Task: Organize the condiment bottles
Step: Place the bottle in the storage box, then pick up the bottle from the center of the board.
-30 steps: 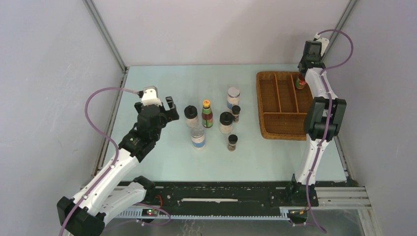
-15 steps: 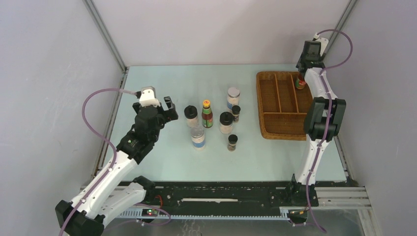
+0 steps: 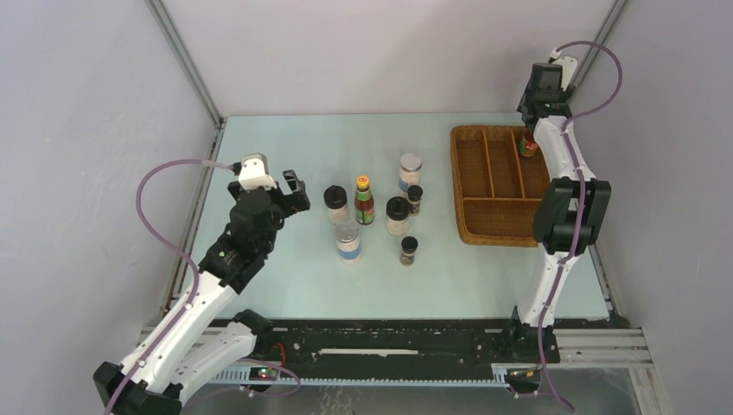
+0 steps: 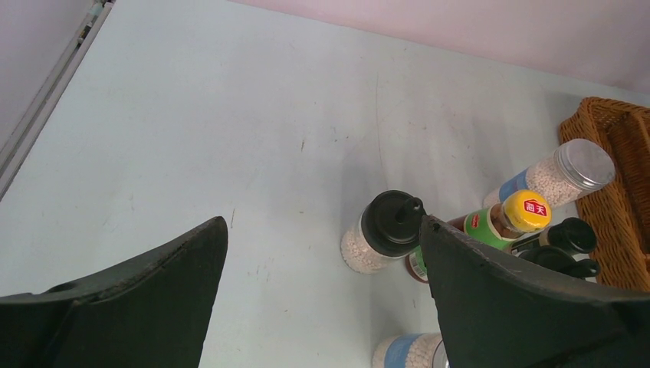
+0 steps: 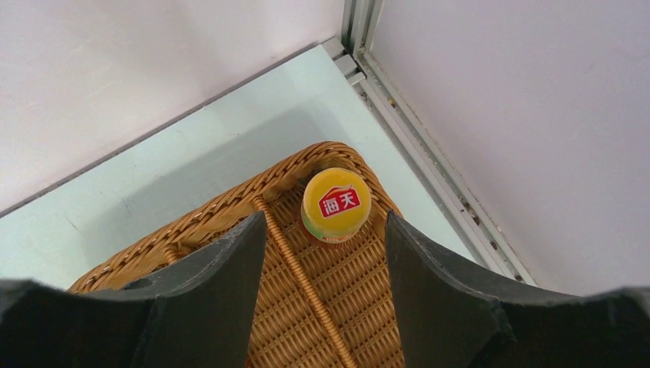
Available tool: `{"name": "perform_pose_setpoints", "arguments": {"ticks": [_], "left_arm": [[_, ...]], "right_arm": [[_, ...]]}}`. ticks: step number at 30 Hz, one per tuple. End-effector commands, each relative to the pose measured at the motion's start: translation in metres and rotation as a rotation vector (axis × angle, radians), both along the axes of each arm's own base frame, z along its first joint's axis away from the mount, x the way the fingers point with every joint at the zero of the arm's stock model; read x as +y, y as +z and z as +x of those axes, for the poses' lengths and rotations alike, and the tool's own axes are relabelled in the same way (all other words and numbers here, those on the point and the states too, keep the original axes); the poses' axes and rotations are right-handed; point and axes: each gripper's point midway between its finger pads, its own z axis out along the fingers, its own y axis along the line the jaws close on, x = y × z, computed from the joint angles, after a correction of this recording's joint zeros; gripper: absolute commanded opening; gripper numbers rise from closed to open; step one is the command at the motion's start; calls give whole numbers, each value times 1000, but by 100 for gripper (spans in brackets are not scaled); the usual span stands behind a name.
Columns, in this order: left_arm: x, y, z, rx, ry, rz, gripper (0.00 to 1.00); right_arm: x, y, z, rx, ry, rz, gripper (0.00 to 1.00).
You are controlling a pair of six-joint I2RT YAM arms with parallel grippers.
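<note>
Condiment bottles point(image 3: 372, 212): from above, seven stand clustered on the desk point(image 3: 259, 138) left of the wicker tray point(image 3: 484, 235), and one red sauce bottle point(image 3: 527, 145) stands in the tray's far right corner. The right gripper point(image 3: 531, 128) has risen off it within the last second, so that placement looks finished. The left gripper point(image 3: 292, 192) has drifted slightly further from the tray.

Left wrist view: jaws wide and empty, a black-lidded jar point(image 4: 383, 230) ahead.

Right wrist view: jaws wide, with the red sauce bottle point(image 5: 336, 205) below them, untouched.
</note>
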Motion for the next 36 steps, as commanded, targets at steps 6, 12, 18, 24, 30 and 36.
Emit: {"name": "perform_pose_setpoints", "arguments": {"ticks": [6,12,18,24,30,36], "left_arm": [[1,9,-9,-39,-15,-31,100],[4,22,-17,-67,-20,-45,100],[2,37,-24,-90,-55,-46,100],[-2,42,-31,-100,-94,-63,100],[-1,45,-37,-117,-109,-74,100],[-2,43,-40,-119,-125,-76,100]], "right_arm": [[23,107,-43,-182,-20,-43,67],[74,127,-71,-200,82,-30,67],[139,136,-111,-207,243,13,68],[202,129,-156,-191,434,47,68],[263,124,-200,-170,669,102,68],[330,112,-241,-123,955,111,68]]}}
